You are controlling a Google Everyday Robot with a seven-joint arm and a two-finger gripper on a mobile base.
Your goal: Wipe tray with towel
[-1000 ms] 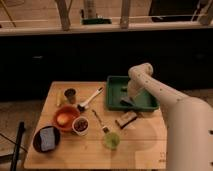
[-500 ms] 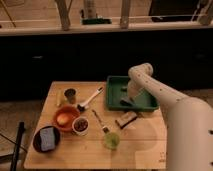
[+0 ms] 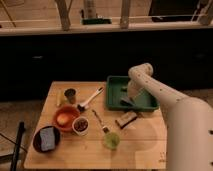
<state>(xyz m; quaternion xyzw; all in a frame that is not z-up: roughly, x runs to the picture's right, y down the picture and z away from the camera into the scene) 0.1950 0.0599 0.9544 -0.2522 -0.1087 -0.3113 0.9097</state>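
Note:
A green tray point(image 3: 116, 89) sits at the back right of the wooden table point(image 3: 95, 150). My white arm comes in from the lower right and bends down into the tray. My gripper point(image 3: 127, 100) is low inside the tray near its front middle, over a dark patch that may be the towel; I cannot make the towel out clearly.
On the table stand an orange bowl point(image 3: 65, 117), a small white bowl point(image 3: 80, 125), a dark plate with a blue sponge point(image 3: 46, 138), a green cup point(image 3: 111, 141), a dark cup point(image 3: 70, 94), a white brush point(image 3: 91, 98), a fork point(image 3: 100, 121) and a dark bar point(image 3: 126, 119).

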